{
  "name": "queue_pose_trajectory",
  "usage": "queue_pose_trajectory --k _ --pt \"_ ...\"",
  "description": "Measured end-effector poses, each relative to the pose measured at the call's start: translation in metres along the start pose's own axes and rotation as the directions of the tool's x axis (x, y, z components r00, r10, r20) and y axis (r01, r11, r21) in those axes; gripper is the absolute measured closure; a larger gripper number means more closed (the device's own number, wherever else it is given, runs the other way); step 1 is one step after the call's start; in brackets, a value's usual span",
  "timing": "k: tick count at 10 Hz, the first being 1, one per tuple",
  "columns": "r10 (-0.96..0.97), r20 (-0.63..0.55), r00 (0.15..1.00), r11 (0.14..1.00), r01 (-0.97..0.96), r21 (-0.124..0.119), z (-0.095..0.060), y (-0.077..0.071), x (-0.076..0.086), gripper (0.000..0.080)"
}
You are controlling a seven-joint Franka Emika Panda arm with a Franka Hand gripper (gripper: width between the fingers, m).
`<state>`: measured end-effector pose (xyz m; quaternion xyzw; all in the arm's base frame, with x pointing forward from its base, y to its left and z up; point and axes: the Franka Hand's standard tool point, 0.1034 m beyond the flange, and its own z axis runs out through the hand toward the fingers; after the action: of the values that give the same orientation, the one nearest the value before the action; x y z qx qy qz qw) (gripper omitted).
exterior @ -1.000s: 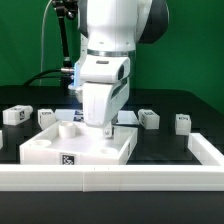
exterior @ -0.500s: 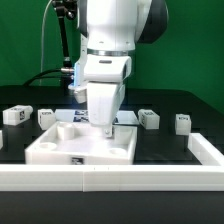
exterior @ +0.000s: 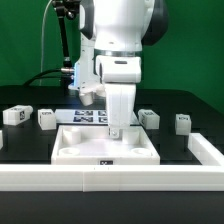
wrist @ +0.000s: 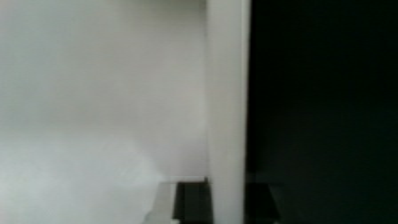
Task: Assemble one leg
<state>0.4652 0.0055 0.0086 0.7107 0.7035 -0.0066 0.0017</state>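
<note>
My gripper (exterior: 115, 130) reaches down onto the far rim of the wide white panel (exterior: 100, 148), which lies flat on the black table near the front. In the wrist view the panel's rim (wrist: 228, 100) runs between my two dark fingers (wrist: 192, 205), so my gripper (wrist: 228, 200) is shut on it. Several small white legs with tags stand apart on the table: two at the exterior view's left (exterior: 15, 115) (exterior: 47, 118) and two at its right (exterior: 148, 118) (exterior: 183, 123). None is held.
The marker board (exterior: 90, 115) lies behind the panel. A white rail (exterior: 110, 180) runs along the front edge and turns back at the right (exterior: 207, 150). A black post and cables (exterior: 66, 50) stand at the back.
My gripper has moved toward the exterior view's right, dragging the panel with it. The panel has turned from skewed to square with the front rail.
</note>
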Motion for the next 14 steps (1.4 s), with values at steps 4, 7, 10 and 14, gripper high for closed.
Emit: queue_pose_trajectory --k 4,7,10,14 --pt "-0.057 0.000 0.998 0.998 0.057 0.005 0.000 0.006 0.019 0.0741" --pt "-0.091 -0.009 0.996 0.996 0.090 -0.011 -0.001 0.017 0.054 0.0741" --pt "-0.012 -0.013 1.000 1.000 0.012 -0.017 -0.001 0.023 0.070 0.0741" --pt "0.065 -0.016 0.998 0.998 -0.065 -0.012 -0.002 0.022 0.085 0.0741"
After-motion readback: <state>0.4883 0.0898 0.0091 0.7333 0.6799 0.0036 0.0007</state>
